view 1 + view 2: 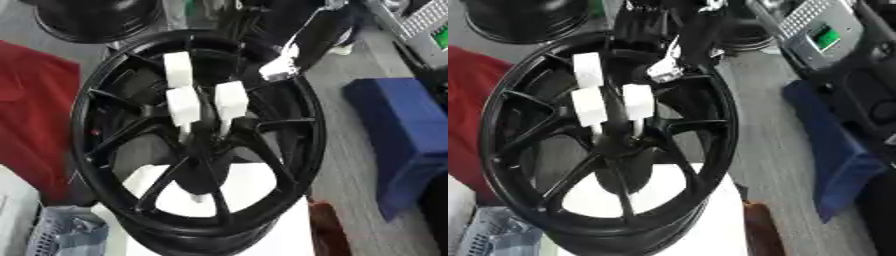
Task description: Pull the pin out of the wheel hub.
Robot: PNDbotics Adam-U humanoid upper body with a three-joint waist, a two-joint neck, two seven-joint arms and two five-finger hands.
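Filling the frame's centre, the black wheel hub (pixel 197 145) lies face up on a white block (pixel 254 200), with three white-handled pins (pixel 184 106) stuck in near its middle. At upper right, a robot hand (pixel 284 62) hangs just beyond the pins; its fingers cannot be made out. A blue box (pixel 398 135) crowds the right edge, red cloth (pixel 31 115) the left.

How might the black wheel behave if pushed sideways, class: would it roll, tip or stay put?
The wheel lies flat on its side, so a sideways push could well leave it put. Its round rim won't make it roll if nudged, as it lies flat. Its thick spokes look rigid, so it would probably move as one stiff piece. The white blocks at the hub might shift.
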